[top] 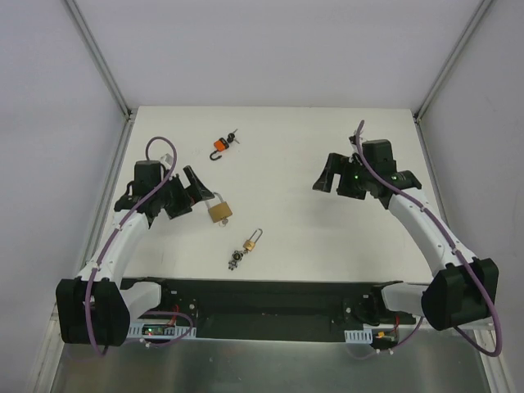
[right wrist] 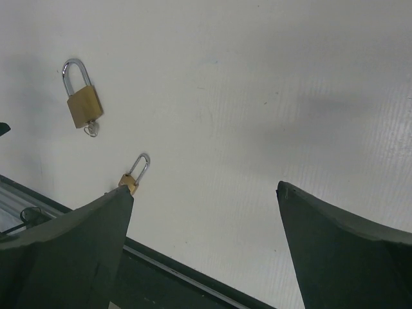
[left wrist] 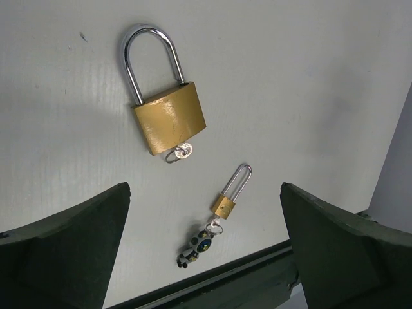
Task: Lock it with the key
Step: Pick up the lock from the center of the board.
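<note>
Just ahead of the left gripper [left wrist: 203, 188], spread wide and empty, a boxy brass padlock [left wrist: 168, 120] with a curved chrome shackle lies flat on the matte white worktop [left wrist: 309, 77], a silver key [left wrist: 183, 152] in its base; the right gripper [right wrist: 205, 187] gapes too.

A white worktop [top: 327, 246] is seen carrying three things laid flat: an orange padlock [top: 219, 146] toward the far edge, a large brass padlock [top: 219, 210] with a key [left wrist: 182, 152] in its base, and a small brass padlock [top: 250, 241] nearest, with a key bunch [top: 235, 260] attached.
</note>
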You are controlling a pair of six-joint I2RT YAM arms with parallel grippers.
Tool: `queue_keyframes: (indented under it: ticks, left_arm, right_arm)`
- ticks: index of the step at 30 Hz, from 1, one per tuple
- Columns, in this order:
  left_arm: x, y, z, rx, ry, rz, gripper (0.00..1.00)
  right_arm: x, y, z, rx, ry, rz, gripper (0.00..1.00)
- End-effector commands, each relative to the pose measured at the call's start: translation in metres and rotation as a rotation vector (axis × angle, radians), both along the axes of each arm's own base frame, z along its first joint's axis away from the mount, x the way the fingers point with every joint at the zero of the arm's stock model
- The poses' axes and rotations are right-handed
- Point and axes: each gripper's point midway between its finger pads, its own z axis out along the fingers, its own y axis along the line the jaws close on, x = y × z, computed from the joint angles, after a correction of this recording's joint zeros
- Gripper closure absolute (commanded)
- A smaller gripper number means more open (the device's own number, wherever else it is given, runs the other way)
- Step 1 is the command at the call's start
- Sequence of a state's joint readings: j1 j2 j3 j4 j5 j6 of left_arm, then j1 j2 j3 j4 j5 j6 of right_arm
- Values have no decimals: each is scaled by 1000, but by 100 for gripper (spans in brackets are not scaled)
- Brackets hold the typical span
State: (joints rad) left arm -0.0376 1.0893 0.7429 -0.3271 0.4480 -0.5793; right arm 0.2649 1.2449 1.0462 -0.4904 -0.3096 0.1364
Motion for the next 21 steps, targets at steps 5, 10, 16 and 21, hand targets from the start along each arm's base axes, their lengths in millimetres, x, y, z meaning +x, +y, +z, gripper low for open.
queue_keyframes:
  ticks: [5,10,16,21]
  left_arm:
    - [18,2,9,65,-25,1,1]
    - [29,-14,-1,203,46,-49,1]
    - [36,-17,-23,389,228,-26,1]
    - [38,-30,-46,474,367,-7,1]
  right_arm:
    - [13,14,16,-3,-45,42,4]
    - [14,17,11,-5,-25,59,4]
    - [14,16,4,-29,-12,70,4]
    - [13,18,-5,-27,20,89,4]
